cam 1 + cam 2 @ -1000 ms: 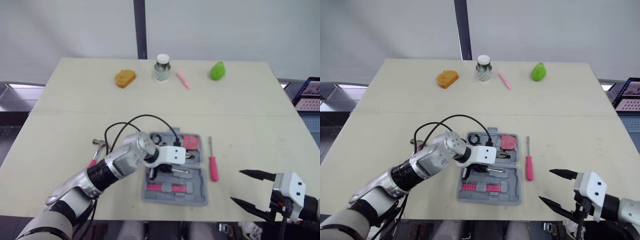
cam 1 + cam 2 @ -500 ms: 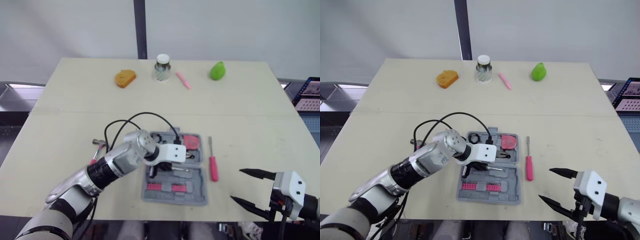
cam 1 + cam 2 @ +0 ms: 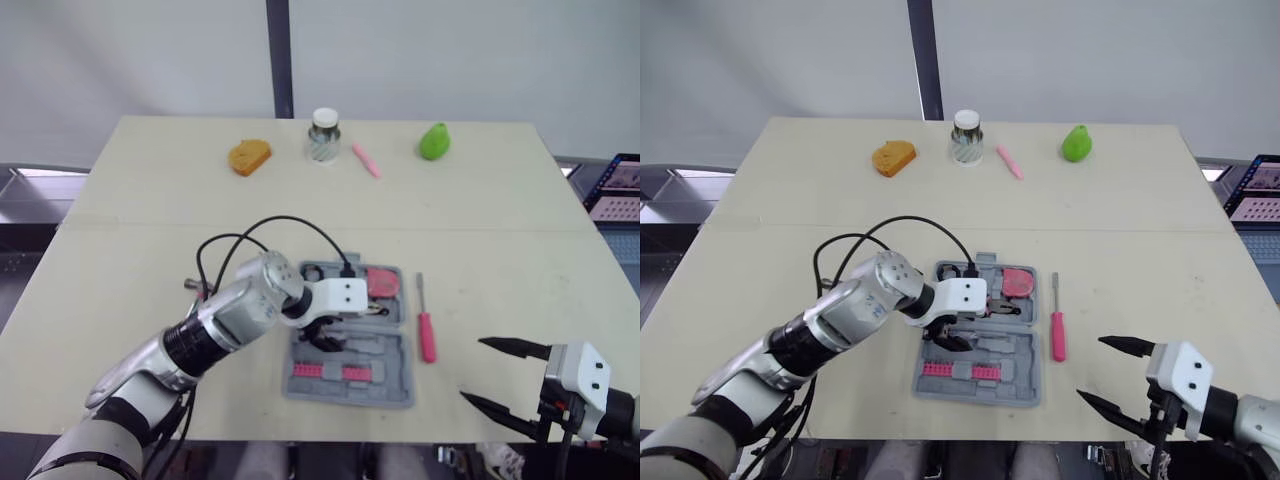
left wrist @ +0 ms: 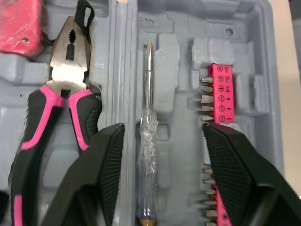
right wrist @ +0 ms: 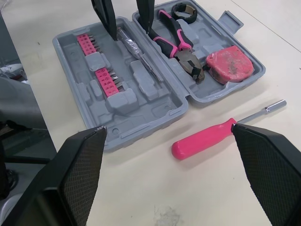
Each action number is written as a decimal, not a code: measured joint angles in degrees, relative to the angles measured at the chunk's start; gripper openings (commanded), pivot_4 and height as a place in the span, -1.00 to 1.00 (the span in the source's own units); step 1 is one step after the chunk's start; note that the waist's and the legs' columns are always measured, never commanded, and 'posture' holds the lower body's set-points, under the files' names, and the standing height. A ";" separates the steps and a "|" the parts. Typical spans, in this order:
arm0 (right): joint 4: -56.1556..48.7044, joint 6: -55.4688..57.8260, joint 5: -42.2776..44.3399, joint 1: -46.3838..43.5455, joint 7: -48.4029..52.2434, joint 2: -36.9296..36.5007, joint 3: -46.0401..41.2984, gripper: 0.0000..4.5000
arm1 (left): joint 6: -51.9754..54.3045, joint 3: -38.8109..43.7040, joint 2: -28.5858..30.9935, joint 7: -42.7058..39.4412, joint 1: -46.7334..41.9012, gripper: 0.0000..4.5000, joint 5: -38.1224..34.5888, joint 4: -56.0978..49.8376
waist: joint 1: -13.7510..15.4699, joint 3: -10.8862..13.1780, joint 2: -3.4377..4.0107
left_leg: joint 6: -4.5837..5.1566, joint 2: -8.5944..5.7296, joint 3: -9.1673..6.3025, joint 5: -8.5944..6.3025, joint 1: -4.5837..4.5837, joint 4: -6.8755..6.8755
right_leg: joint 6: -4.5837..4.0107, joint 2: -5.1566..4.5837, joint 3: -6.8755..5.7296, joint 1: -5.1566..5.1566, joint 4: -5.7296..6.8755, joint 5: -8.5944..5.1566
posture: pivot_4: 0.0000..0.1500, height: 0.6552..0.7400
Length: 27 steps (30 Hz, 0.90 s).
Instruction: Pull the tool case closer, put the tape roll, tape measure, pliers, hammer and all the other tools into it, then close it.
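Note:
The grey tool case lies open near the table's front. In it are a black tape roll, a pink tape measure, pink-handled pliers, a clear-handled screwdriver and pink bit strips. My left gripper hovers open over the case, its fingers either side of the clear screwdriver, which rests in its slot. A pink screwdriver lies on the table right of the case. The hammer's head peeks out beside my left arm. My right gripper stands open at the front right.
Along the table's far edge sit a piece of bread, a lidded jar, a pink marker and a green pear. A black cable loops over my left arm above the case.
My left wrist has turned and shifted slightly back over the case, its fingers now angled over the clear screwdriver. The right arm has not moved.

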 measured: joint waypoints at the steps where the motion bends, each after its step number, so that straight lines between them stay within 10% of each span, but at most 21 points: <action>1: 0.00 0.00 0.00 -0.06 0.00 0.00 0.01 1.00 | 1.06 0.76 0.07 0.10 0.08 0.26 -0.73 -1.12 | 0.00 0.00 0.00 | 0.00 0.00 0.00 0.00 -0.01 0.00 | 0.00 0.00 0.01 0.00 0.00 0.00 | 1.00 -0.06; 8: 0.03 0.03 0.02 -0.19 0.02 0.00 0.01 1.00 | 0.56 7.42 0.25 3.90 4.38 -0.98 -4.97 -3.30 | -0.13 0.00 0.01 | 0.00 0.02 0.00 0.00 0.00 -0.01 | 0.00 0.01 0.02 0.00 0.00 0.00 | 1.00 -0.06; 27: 0.21 1.18 2.07 -0.56 0.01 0.21 -0.22 1.00 | -43.87 17.59 -3.12 7.39 21.83 -0.98 -7.67 15.59 | 0.00 -0.02 0.03 | 0.03 -0.02 0.01 -0.03 0.01 -0.01 | 0.00 -0.01 0.01 0.00 -0.01 0.00 | 1.00 -0.06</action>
